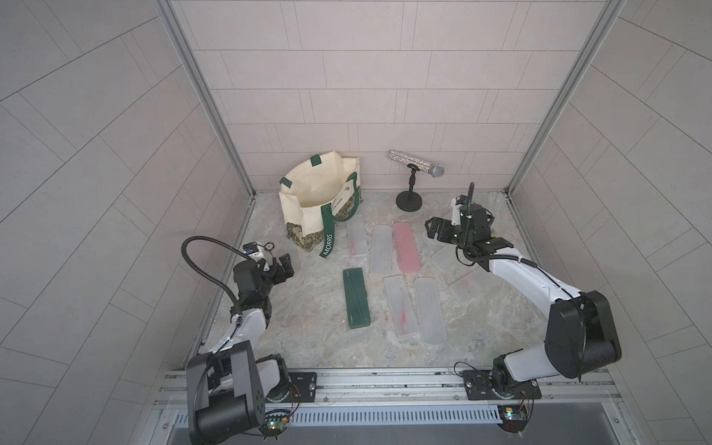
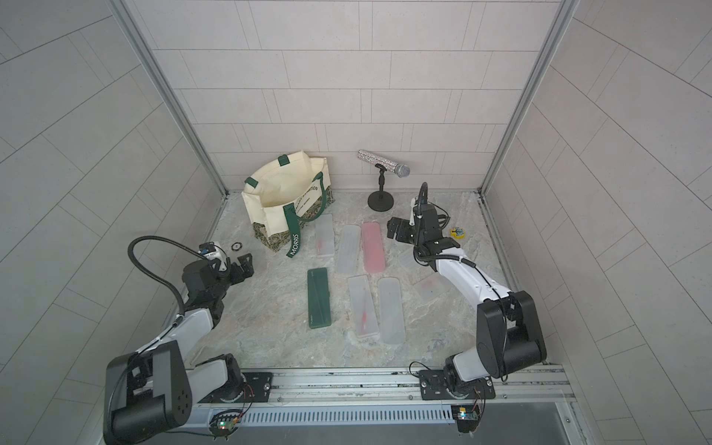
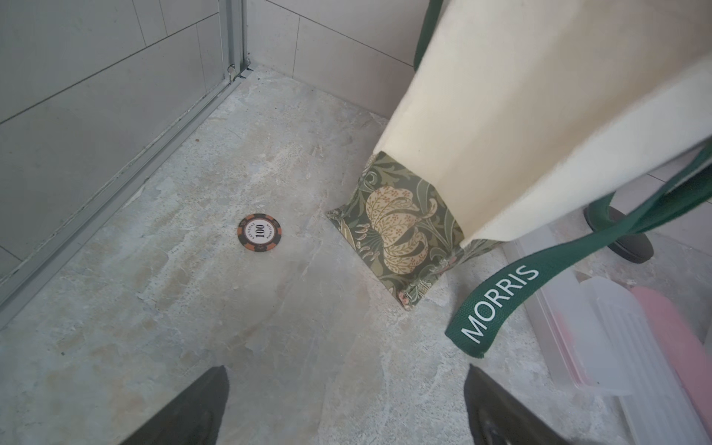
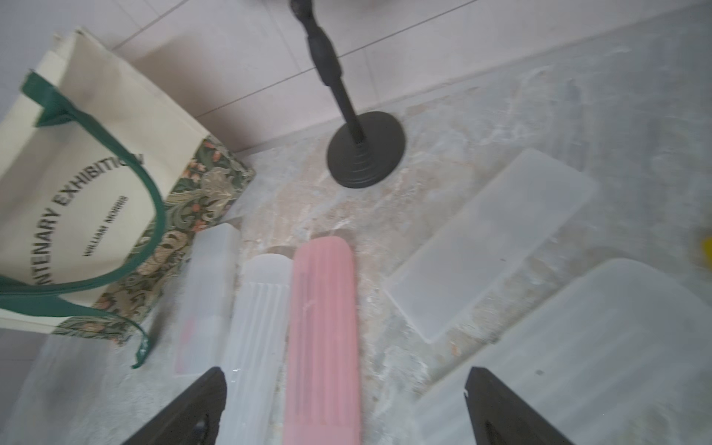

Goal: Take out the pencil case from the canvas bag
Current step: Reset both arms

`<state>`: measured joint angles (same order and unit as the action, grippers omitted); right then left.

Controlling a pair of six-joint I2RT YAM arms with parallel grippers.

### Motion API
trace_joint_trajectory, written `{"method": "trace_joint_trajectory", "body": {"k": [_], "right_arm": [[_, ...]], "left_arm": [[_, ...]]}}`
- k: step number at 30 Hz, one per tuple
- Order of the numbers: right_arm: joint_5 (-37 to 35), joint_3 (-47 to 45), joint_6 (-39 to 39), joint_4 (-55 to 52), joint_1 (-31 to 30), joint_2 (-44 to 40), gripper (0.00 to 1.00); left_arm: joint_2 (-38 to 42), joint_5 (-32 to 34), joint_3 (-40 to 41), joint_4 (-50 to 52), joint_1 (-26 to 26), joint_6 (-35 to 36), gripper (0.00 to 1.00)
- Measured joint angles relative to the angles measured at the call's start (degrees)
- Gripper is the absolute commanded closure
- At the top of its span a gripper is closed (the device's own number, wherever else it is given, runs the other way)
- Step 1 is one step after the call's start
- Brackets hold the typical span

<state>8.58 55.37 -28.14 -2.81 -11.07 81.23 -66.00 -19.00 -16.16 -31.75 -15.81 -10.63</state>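
The canvas bag (image 1: 312, 192) stands upright at the back left with its mouth open; only cream lining shows inside. Its "MORRIS" strap (image 3: 497, 304) hangs down the front. Several pencil cases lie flat on the table outside it: a pink one (image 1: 405, 247), a dark green one (image 1: 356, 298) and translucent ones (image 1: 401, 306). My left gripper (image 1: 287, 266) hovers open and empty to the left of the bag, over bare table (image 3: 346, 370). My right gripper (image 1: 433, 227) is open and empty just right of the pink pencil case (image 4: 323, 327), which runs between its fingers in the right wrist view.
A glitter microphone (image 1: 418, 162) rests on a black stand (image 1: 409, 201) by the back wall, right of the bag. A poker chip (image 3: 259, 232) lies near the left wall. A small yellow item (image 2: 457, 232) sits behind the right arm. Tiled walls enclose three sides.
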Motion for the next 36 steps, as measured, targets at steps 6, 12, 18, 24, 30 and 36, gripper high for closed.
{"method": "trace_joint_trajectory", "body": {"k": [6, 12, 18, 24, 30, 36], "right_arm": [[-8.1, -9.5, 6.3, 2.3, 4.0, -8.9, 0.01], [-19.8, -21.7, 12.6, 11.7, 4.7, -19.0, 0.00], [-30.0, -31.8, 14.6, 21.7, 5.5, -21.8, 0.00], [-35.5, -36.4, 15.8, 31.4, 6.5, -20.1, 0.00], [-38.1, -41.1, 17.8, 45.5, 6.6, -9.8, 0.00], [-39.3, -41.2, 17.9, 55.8, 6.6, -1.7, 0.00]], "left_arm": [[-5.1, 1.1, 4.9, -13.5, 4.8, 3.7, 0.00], [-10.3, 4.4, 4.9, -21.5, 6.0, 3.7, 0.00], [-14.8, 8.2, 4.8, -27.3, 8.5, 4.1, 0.00], [-21.7, 11.8, 4.8, -34.3, 10.8, 5.2, 0.00], [-26.3, 15.4, 4.8, -38.1, 13.3, 6.8, 0.00], [-26.3, 18.1, 4.8, -40.4, 13.7, 7.1, 0.00]]}}
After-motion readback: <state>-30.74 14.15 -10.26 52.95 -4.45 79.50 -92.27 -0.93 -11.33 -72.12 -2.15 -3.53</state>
